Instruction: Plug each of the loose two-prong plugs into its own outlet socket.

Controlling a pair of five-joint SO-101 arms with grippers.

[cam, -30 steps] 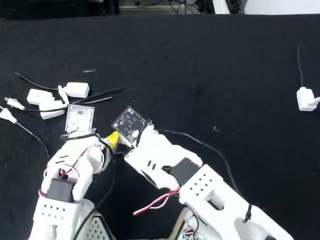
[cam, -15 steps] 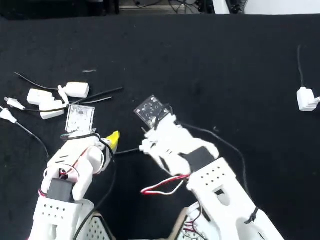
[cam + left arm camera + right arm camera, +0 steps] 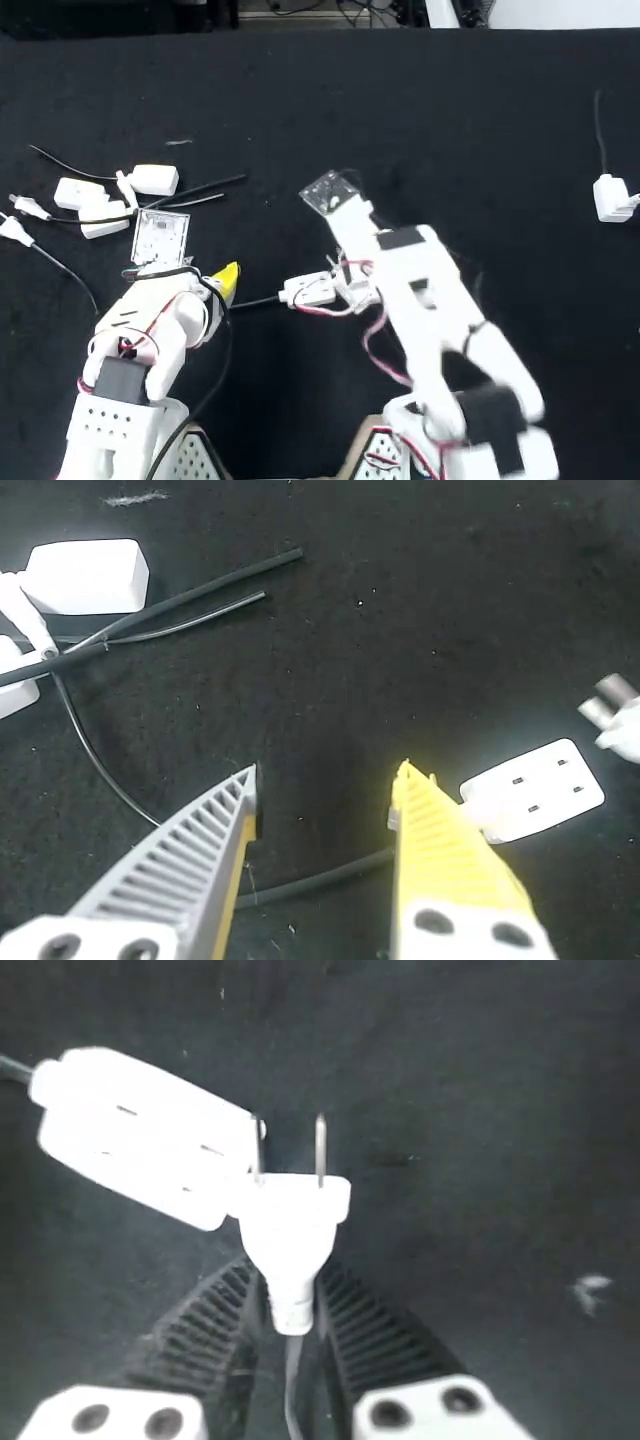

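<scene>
The left gripper (image 3: 328, 773) sits low over the black table cover (image 3: 450, 120) with its grey and yellow fingers spread wide and nothing held between them. A black cord (image 3: 320, 880) crosses the cloth under the gap. That cord runs to a white outlet socket (image 3: 308, 290), which lies flat just beyond the yellow finger, between the two arms. The right gripper (image 3: 290, 1270) is clamped on the body of a white two-prong plug (image 3: 292, 1215), prongs pointing away from the wrist. The plug is just beside the socket: one prong meets the socket's edge in the right wrist view, though whether they touch cannot be told, and the other prong is out over bare cloth. Farther out on the left, three white blocks (image 3: 153, 179) lie close together among thin black cords (image 3: 205, 190), with two small white plugs (image 3: 28, 207) at the table's left edge. Well apart, at the far right, another white block (image 3: 610, 197) lies with its thin cord.
</scene>
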